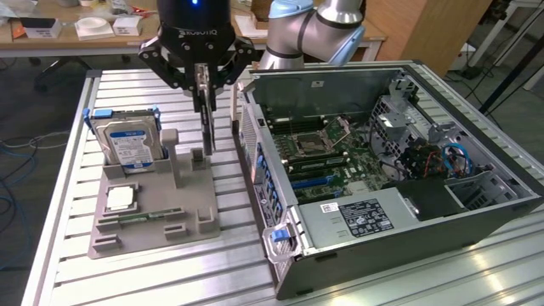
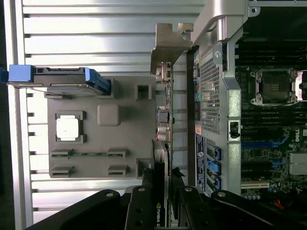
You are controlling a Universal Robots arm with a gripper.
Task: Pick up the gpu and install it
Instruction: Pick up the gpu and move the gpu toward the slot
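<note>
My gripper (image 1: 202, 80) is shut on the gpu (image 1: 206, 111), a thin dark card that hangs edge-down from the fingers. Its lower edge is well above the grey holder tray (image 1: 153, 220), between the tray and the open computer case (image 1: 408, 223). In the wrist view the gpu (image 2: 162, 143) runs away from the gripper (image 2: 162, 181), with its silver end bracket (image 2: 170, 43) at the far end. The black fingers (image 2: 144, 196) clamp it from both sides, close to the case's rear panel (image 2: 211, 96).
A silver hard drive (image 1: 129, 145) in a blue caddy stands upright in the tray. A processor chip (image 1: 121, 197) and a memory stick (image 1: 140, 217) lie in the tray. The case lies on its side with the motherboard (image 1: 327, 150) exposed. Everything rests on a slatted aluminium table (image 1: 170, 274).
</note>
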